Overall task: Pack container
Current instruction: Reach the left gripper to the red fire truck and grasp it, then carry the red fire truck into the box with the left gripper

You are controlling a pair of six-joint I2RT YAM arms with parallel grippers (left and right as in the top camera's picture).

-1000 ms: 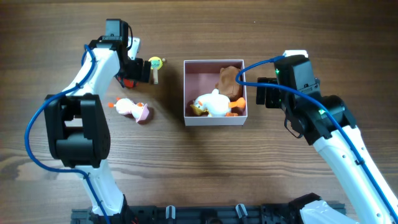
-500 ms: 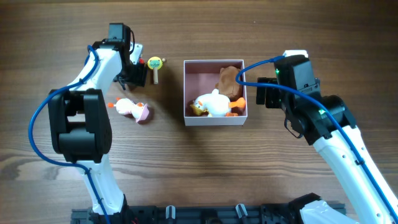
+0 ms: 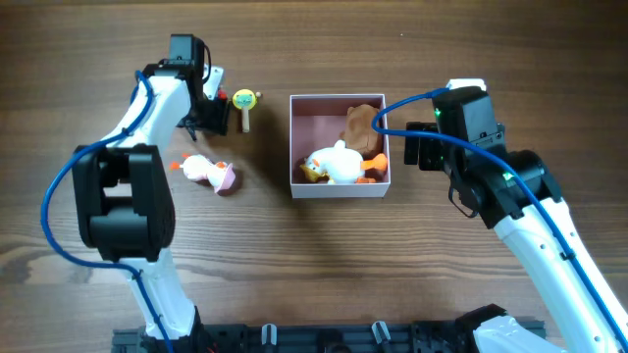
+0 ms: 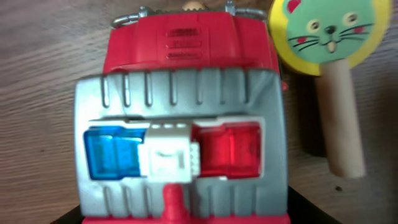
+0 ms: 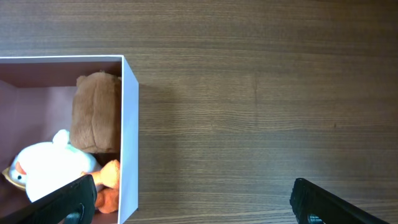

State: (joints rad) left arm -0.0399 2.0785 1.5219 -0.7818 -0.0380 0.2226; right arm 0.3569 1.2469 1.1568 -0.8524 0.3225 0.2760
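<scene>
Box point(image 3: 340, 192) near the middle of the table holds soft toys point(image 3: 339, 162); right gripper point(image 5: 199, 208) jaws wide; left gripper point(image 3: 212, 116) over toy car point(image 4: 180, 124), can't tell its jaws.

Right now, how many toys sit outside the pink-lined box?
3, all left of the white-walled box: red-and-grey plastic toy under the left pincer, green cat-face disc on a wooden stick beside it, white-and-pink figure nearer the front. The arm may hide more.

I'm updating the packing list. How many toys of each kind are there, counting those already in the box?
Plush toys in the container, a brown plush and a white duck plush: 2
White-and-pink toy figure: 1
Cat-face stick toy: 1
Red-and-grey toy vehicle: 1
Total: 5
</scene>
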